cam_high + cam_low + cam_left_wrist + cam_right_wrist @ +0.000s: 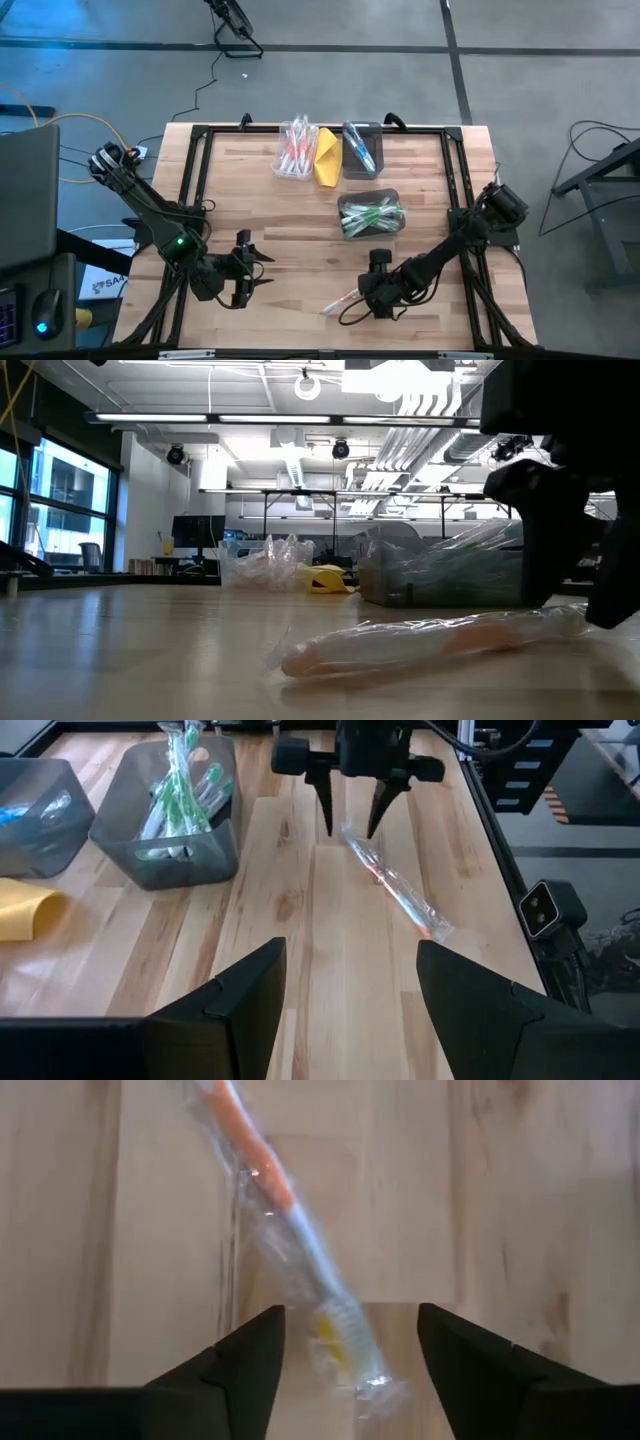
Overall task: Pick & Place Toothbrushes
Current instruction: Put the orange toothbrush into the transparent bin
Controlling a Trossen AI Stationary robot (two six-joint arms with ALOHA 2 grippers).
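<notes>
Right claw [350, 820] astride wrapped toothbrush [398, 892]

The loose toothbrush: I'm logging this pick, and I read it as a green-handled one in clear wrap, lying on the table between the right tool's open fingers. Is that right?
Not quite. The loose toothbrush has an orange handle, not green; the right wrist view shows it plainly. The rest holds: it is in clear wrap, lying on the table, one end between the open fingers of the right tool.
</notes>
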